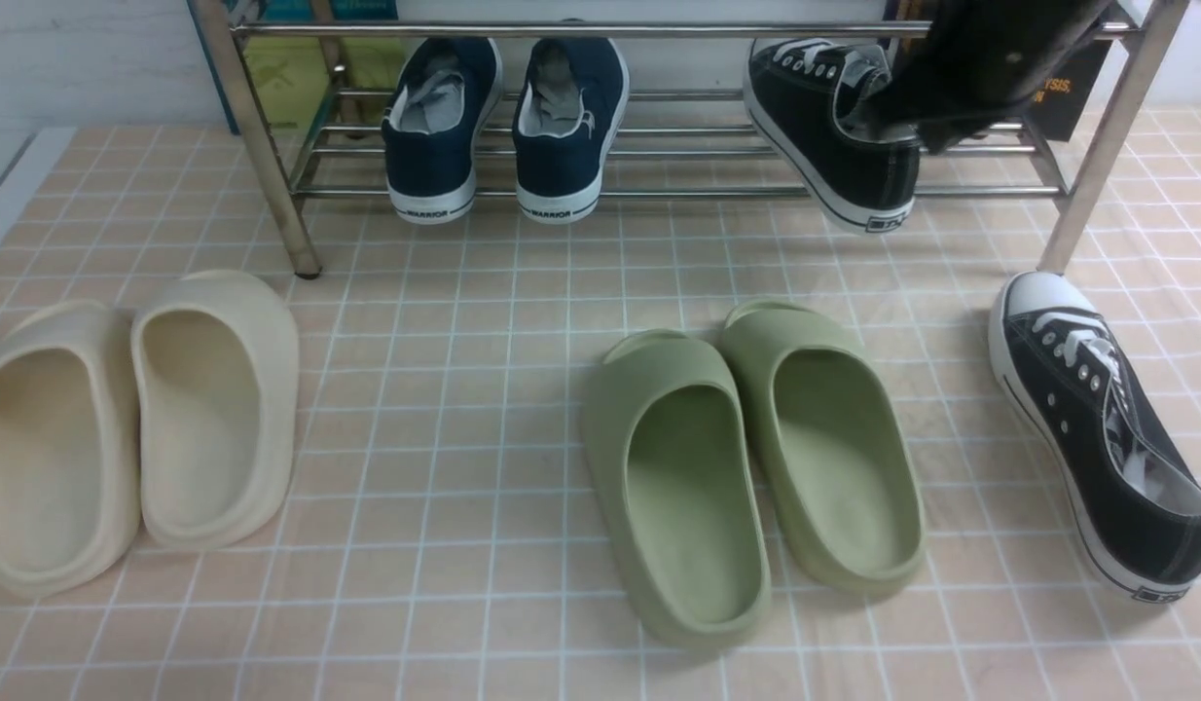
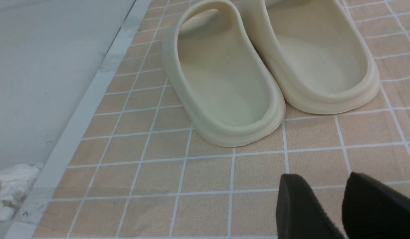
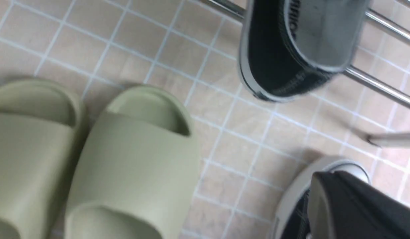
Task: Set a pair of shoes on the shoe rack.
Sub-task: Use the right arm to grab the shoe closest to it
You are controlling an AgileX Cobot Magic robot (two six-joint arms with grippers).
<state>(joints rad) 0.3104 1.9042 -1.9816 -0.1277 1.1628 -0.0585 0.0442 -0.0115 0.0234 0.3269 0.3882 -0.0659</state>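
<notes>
1. Black canvas lace-up sneaker with white toe cap (image 1: 834, 136) lies tilted at the right of the shiny steel-tube shoe rack (image 1: 257, 146), with its heel overhanging the near bar. Its twin (image 1: 1097, 428) lies on the worktop by the rack's right leg.
2. Worktop (image 1: 484, 438): a peach tile-pattern sheet with white grid lines, and a pale grey surface (image 2: 42, 83) beyond its left edge.
3. Right end effector (image 3: 328, 187): fingers together, gripping nothing, raised by the rack's right end.
4. Left end effector (image 2: 321, 181): fingers apart, empty, near the cream foam slippers (image 2: 225, 83).
5. Far side: a white wall (image 1: 75, 58).

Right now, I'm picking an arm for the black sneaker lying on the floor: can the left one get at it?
Probably not: the left gripper sits open beside the cream slippers, far across from the floor sneaker, with the green slippers between. The right gripper is much nearer.
</notes>
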